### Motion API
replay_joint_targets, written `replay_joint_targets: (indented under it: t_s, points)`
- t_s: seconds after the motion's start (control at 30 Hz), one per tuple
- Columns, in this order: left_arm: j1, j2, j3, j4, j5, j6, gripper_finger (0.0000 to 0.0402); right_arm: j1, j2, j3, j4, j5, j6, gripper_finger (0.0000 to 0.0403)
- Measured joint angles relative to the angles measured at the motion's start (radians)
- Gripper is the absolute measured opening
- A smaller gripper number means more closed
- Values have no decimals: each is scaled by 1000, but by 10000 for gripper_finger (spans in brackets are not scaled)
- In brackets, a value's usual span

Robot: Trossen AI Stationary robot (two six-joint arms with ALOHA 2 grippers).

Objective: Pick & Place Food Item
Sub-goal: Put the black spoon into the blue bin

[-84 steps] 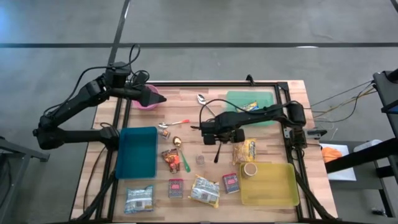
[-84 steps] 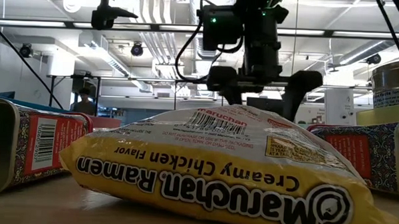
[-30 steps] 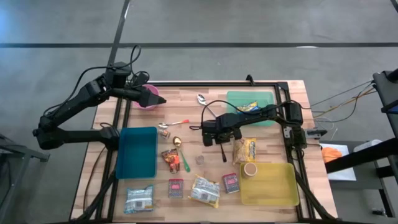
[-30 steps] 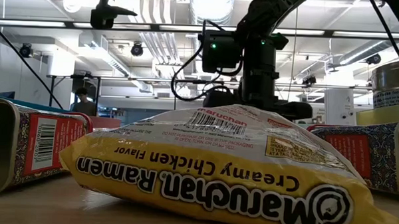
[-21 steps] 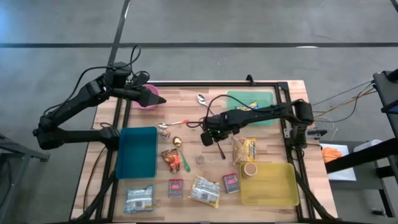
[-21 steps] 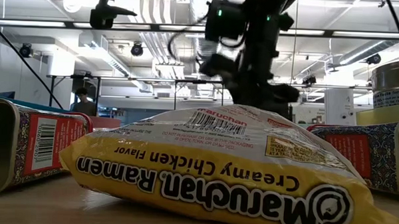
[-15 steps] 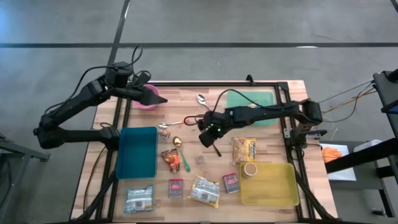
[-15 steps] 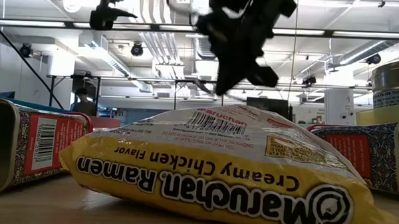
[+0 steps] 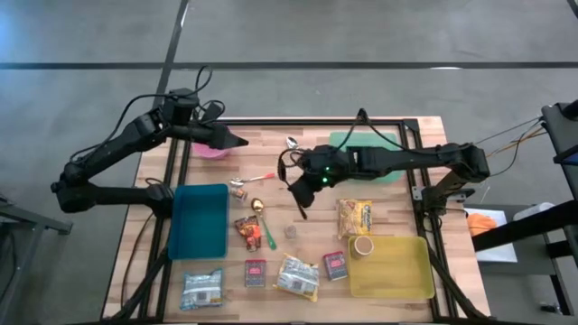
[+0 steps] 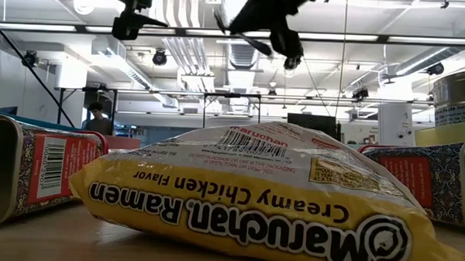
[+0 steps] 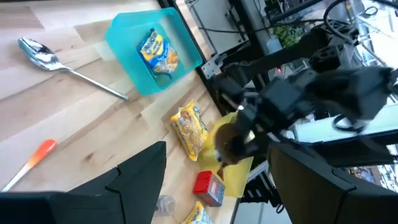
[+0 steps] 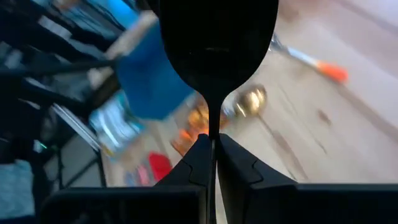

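Note:
My right gripper point(image 9: 295, 187) hangs over the middle of the table, shut on a black utensil point(image 9: 302, 208) with a thin handle and a broad head point(image 12: 214, 50). In the low view it point(image 10: 261, 23) is high above the yellow ramen packet point(image 10: 253, 201). My left gripper point(image 9: 239, 142) stands open in the air by the pink bowl point(image 9: 210, 150) at the far left, with nothing between its fingers point(image 11: 134, 180). A yellow snack packet point(image 9: 355, 218) and the ramen packet point(image 9: 298, 277) lie flat on the table. My right gripper pinches the utensil's thin handle point(image 12: 212, 127) between its two fingertips point(image 12: 186, 165). The broad head widens out just past the fingertips in the wrist view. The utensil is lifted clear of the table, and its thin end point(image 9: 303, 215) slants toward the near edge.
A blue bin point(image 9: 200, 219) stands at the left, a yellow tray point(image 9: 393, 268) with a can point(image 9: 363, 246) at the near right, and a green tray point(image 9: 363, 144) holding a packet at the far right. Spoons point(image 9: 293, 143), a red packet point(image 9: 247, 232), two red tins point(image 9: 336, 264) and a small cup point(image 9: 290, 232) are scattered about.
My right gripper has risen from the table with the black utensil, drifting toward the left and far edges and rolling as it tipped up. The utensil has come clear of the table and swung round, its thin end now slanting toward the near edge.

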Motion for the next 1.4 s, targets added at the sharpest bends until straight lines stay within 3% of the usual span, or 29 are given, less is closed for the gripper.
replay_joint_targets:
  t_s: [0.2, 0.4, 0.6, 0.73, 0.87, 1.07, 1.4]
  points:
    - [-27, 0, 0, 13, -3, 4, 286, 0, -6, 0, 219, 36, -33, 11]
    - [-162, 0, -1, 102, -61, 67, 286, -15, -20, 0, 336, 148, -92, 11]
    - [-298, 2, -2, 159, -262, 124, 286, -35, -50, 0, 369, 177, -119, 11]
    - [-364, 11, -2, 160, -431, 79, 286, -38, -62, 0, 411, 258, -107, 11]
    - [-417, 55, -2, 162, -518, 26, 286, -38, -65, 0, 466, 327, -106, 11]
    - [-477, 159, 6, 245, -530, 5, 286, -39, -57, 0, 477, 341, -106, 11]
    - [-478, 225, 6, 321, -508, -7, 281, -37, -55, 0, 484, 338, -98, 11]
